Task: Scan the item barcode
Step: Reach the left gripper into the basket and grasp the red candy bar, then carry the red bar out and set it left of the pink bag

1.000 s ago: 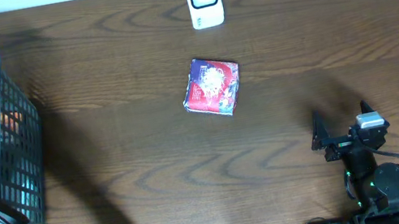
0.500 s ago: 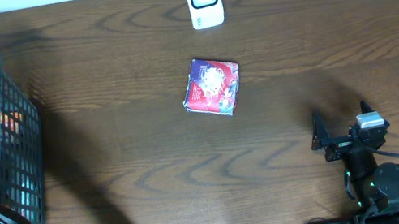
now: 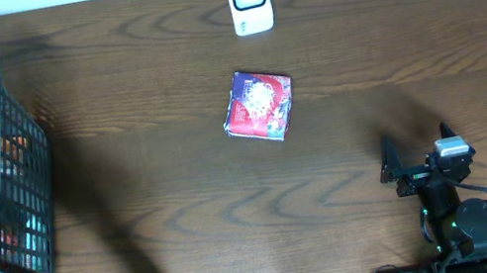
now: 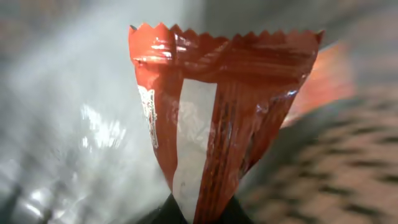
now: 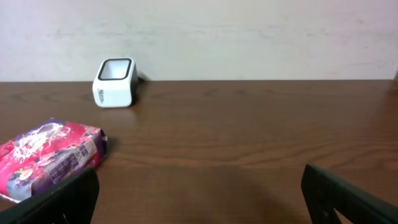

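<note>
Orange packet (image 4: 211, 118) is clamped in the closed left gripper (image 4: 200, 213) at the basket (image 3: 23, 165). Right gripper (image 5: 202, 196) jaws stand wide apart over the table (image 3: 121, 128).

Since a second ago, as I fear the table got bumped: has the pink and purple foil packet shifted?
No. The pink and purple foil packet lies at the same spot and angle below the white box-shaped scanner in the overhead view.
</note>
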Available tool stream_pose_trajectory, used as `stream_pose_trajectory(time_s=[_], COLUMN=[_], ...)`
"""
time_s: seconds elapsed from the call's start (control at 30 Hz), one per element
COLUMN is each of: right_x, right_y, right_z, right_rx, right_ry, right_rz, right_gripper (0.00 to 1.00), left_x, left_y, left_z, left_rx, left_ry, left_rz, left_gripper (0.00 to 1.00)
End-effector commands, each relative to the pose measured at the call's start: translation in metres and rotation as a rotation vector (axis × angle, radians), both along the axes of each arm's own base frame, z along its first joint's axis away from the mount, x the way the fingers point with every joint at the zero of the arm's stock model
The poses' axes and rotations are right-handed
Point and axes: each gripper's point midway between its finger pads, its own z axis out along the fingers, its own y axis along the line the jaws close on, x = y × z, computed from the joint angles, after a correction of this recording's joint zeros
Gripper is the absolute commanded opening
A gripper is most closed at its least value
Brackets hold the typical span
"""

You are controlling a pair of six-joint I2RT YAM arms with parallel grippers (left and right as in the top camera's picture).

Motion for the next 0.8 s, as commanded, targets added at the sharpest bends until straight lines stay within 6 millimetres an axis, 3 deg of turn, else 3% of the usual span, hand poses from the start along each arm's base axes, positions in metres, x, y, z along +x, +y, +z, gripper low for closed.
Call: stream_pose_trajectory(time_s=[0.0,0.1,0.2,0.3,0.43,0.57,0.6,0.67,0.77], right_x=[0.000,0.000,0.000,0.000,0.000,0.000,0.000,0.000,0.000], right_y=[0.004,0.004,0.004,0.004,0.004,0.004,0.004,0.004,0.004], right_z=[-0.001,-0.001,-0.001,-0.001,-0.001,-0.001,-0.001,-0.001,-0.001], right_rx=[0.011,0.011,0.011,0.011,0.011,0.011,0.011,0.011,0.011], right_ry=[0.001,0.001,0.001,0.001,0.001,0.001,0.001,0.001,0.001], right_rz=[0.018,0.018,0.018,0.018,0.018,0.018,0.018,0.018,0.018], right_gripper=[0.98,0.99,0.99,0.99,0.99,0.99,0.99,0.99,0.99], left_x=[0.017,0.009,-0.005,-0.001,0.014,0.024,0.026,0.028,0.033], left_y=[-0.010,-0.021,-0.042,-0.082,-0.157,-0.234,-0.246,-0.277,-0.304], left_z=[0.106,0.165,0.206,0.242,0.287,0.303,0.302,0.296,0.274], left_rx=[0.097,0.195,0.251,0.243,0.202,0.212,0.215,0.209,0.178], left_ry=[-0.299,-0.437,-0.532,-0.662,-0.850,-0.917,-0.920,-0.907,-0.824], left_rz=[0.069,0.114,0.127,0.015,-0.245,-0.533,-0.585,-0.710,-0.776], left_gripper=[0.07,0.07,0.07,0.07,0.07,0.07,0.07,0.07,0.07])
